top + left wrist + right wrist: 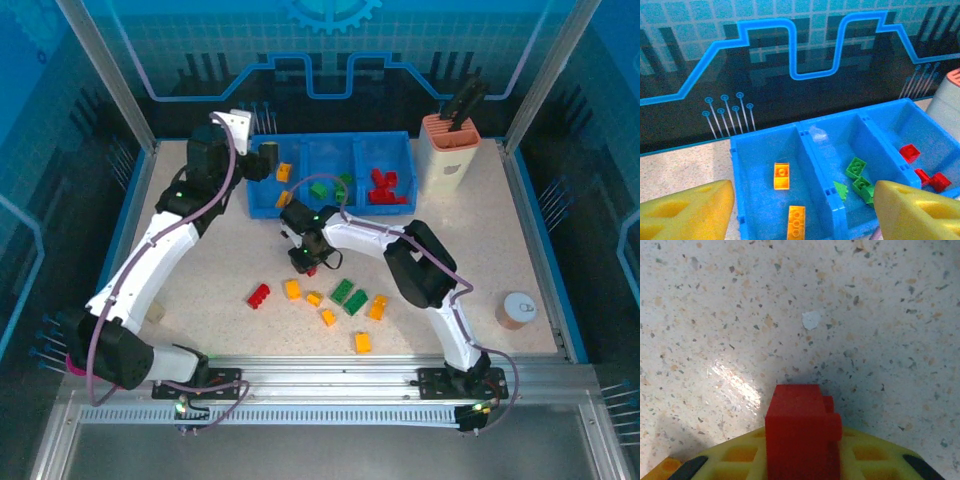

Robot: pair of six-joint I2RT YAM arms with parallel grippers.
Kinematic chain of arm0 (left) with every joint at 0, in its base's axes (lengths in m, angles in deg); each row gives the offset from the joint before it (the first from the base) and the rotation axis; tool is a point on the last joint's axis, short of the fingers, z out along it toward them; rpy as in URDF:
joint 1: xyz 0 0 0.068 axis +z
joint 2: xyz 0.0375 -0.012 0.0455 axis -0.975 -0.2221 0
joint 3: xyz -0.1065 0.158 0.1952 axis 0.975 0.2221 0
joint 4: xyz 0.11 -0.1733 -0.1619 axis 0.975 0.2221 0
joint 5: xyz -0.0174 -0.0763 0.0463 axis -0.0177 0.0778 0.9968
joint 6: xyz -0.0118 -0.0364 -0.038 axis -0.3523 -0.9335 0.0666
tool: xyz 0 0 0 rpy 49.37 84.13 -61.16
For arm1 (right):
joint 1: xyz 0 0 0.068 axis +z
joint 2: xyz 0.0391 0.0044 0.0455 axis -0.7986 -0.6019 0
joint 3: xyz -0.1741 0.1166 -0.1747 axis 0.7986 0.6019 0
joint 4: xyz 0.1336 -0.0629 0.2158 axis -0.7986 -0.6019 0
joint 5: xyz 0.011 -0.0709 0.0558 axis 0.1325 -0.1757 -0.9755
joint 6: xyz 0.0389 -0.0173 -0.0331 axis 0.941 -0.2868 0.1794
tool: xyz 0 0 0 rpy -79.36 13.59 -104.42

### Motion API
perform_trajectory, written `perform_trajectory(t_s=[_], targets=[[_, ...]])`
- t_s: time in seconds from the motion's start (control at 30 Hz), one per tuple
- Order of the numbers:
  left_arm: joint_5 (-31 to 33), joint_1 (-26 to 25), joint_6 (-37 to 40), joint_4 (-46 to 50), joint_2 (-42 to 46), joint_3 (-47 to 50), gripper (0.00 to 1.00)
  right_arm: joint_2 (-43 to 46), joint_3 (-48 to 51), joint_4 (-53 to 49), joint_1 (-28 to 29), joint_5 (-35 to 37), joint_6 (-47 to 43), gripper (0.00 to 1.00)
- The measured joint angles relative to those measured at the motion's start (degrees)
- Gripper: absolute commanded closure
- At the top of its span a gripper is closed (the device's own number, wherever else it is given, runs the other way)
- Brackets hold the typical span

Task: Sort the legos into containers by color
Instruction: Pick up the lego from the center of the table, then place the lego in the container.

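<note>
The right gripper [306, 262] clamped a small red studded plastic brick [799, 432]; the left gripper [802, 212], jaws apart, hovered over the far, low blue plastic tray [767, 134].

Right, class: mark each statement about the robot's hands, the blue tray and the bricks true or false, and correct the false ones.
1. The right hand grips a red brick. True.
2. The left hand holds a green brick. False: it is open, with nothing between its fingers.
3. The tray's middle compartment holds green bricks. True.
4. The left compartment holds the sorted red bricks. False: they are in the right compartment, and the left holds orange bricks.
5. Loose bricks lie on the table. True.
</note>
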Motion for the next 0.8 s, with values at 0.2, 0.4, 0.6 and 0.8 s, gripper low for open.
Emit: perform_trajectory(t_s=[0.2,0.4,0.6,0.8], targets=[[-0.76,3.13,-1.25,1.64,-0.44,0.11,0.23,0.79,0.92,-0.42,0.02,0.33,-0.09,0.78],[-1.44,3.26,-1.27,0.87,-1.14,0.92,0.22,6.88,6.51,-3.37,-0.04,2.43,-1.01,0.79],[-1.97,3.3,-2.56,0.96,-3.72,0.72,0.22,14.67,5.68,-6.05,-1.53,3.13,-4.76,0.79],[-2.45,3.3,-2.73,1.18,-4.04,0.72,0.22,20.37,5.77,-5.38,-7.39,4.87,-8.55,0.78]])
